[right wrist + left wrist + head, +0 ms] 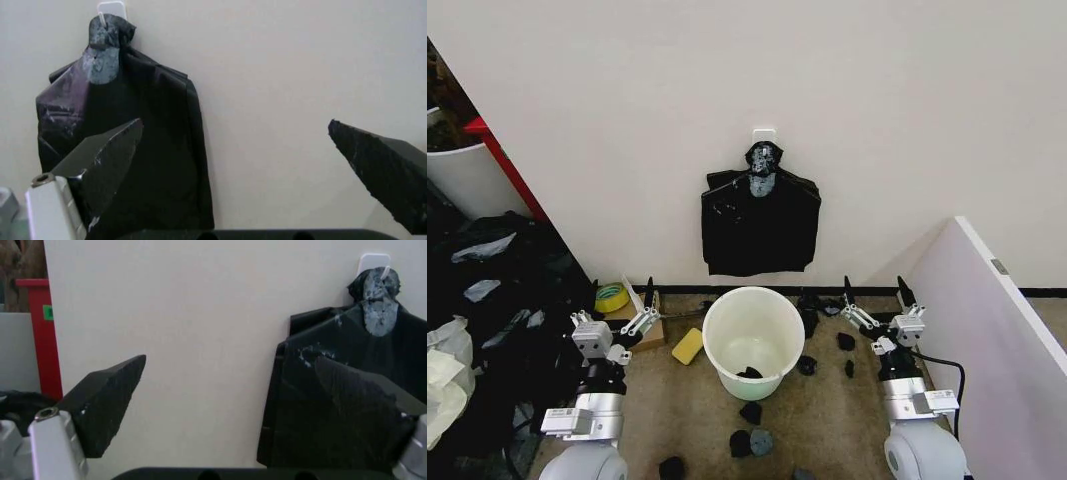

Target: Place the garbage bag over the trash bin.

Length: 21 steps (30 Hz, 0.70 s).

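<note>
Flanking the trash bin [753,340] (bare), scraps [750,440] litter floor.

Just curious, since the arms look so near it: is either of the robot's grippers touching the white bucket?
Apart. The head view shows floor between the trash bin and both the left gripper and the right gripper.

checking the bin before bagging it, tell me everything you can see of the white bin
The bin is a round white plastic bucket with a smooth rim, tapering toward its base. It stands upright and unlined on the brown floor, below the black bundle on the wall, between both open grippers. A small black scrap lies inside at the bottom.
</note>
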Motion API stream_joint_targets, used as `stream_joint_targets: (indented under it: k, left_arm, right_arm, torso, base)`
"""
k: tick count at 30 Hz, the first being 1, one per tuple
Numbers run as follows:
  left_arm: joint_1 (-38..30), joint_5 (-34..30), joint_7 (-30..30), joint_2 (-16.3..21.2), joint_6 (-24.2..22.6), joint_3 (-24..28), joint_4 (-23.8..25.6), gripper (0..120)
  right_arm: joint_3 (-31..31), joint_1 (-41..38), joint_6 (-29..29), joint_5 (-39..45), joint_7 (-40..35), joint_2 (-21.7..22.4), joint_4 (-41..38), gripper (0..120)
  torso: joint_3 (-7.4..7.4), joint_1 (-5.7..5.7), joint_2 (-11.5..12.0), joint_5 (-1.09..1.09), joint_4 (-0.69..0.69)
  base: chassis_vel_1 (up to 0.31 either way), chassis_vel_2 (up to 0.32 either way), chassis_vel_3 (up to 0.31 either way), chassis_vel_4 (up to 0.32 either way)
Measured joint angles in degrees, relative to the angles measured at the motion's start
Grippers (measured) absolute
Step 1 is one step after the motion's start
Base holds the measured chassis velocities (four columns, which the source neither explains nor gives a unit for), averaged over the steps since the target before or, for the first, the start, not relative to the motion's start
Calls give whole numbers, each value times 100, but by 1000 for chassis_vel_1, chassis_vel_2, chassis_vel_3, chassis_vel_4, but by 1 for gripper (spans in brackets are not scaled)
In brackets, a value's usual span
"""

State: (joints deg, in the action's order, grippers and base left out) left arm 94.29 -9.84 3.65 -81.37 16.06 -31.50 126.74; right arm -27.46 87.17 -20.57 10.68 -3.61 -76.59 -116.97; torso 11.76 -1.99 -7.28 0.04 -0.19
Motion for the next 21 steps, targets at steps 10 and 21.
stream_joint_targets:
  k: [10, 21]
  left_arm:
    - [44, -125, -101, 17, 125, -17, 44, 100]
    - [170, -22, -59, 43, 174, -163, 92, 100]
  right_arm:
    - [67, -91, 24, -4, 18, 32, 24, 100]
    - [746, -843, 410, 1236, -2, 269, 401, 100]
  torso:
    - [0, 0, 0, 0, 0]
    - [0, 0, 0, -1, -1]
  base:
    - [0, 0, 0, 0]
    - [0, 0, 0, 0]
